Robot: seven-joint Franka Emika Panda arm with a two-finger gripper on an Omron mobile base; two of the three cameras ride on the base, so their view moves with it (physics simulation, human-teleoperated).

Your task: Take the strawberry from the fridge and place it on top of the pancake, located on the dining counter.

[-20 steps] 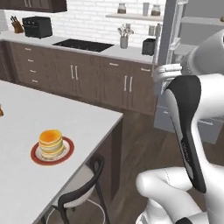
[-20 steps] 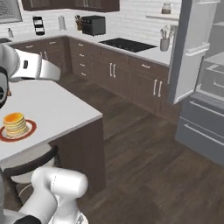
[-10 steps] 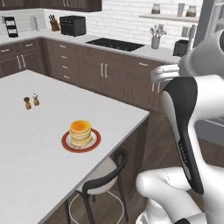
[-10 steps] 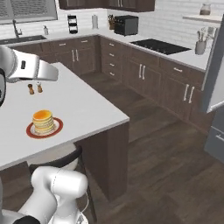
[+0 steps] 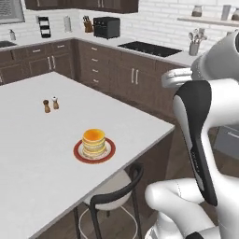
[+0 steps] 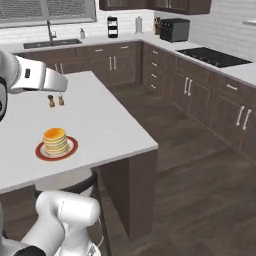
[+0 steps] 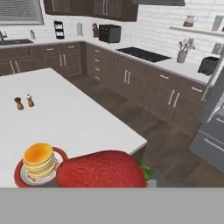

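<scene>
Since the strawberry (image 7: 101,169) sits pinched in the tool, hovering near the pancake (image 7: 38,160) on the tabletop (image 7: 70,118), I'd guess it's light, soft and easily bruised, so grip its sides gently.

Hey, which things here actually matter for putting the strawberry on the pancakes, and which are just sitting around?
Part of the job:
- strawberry, right in front of the hand camera
- pancakes on the red-rimmed plate
- dining counter

Just sitting around:
- fridge, at the right edge of the hand view
- salt and pepper shakers
- stool
- toaster
- utensil holder
</scene>
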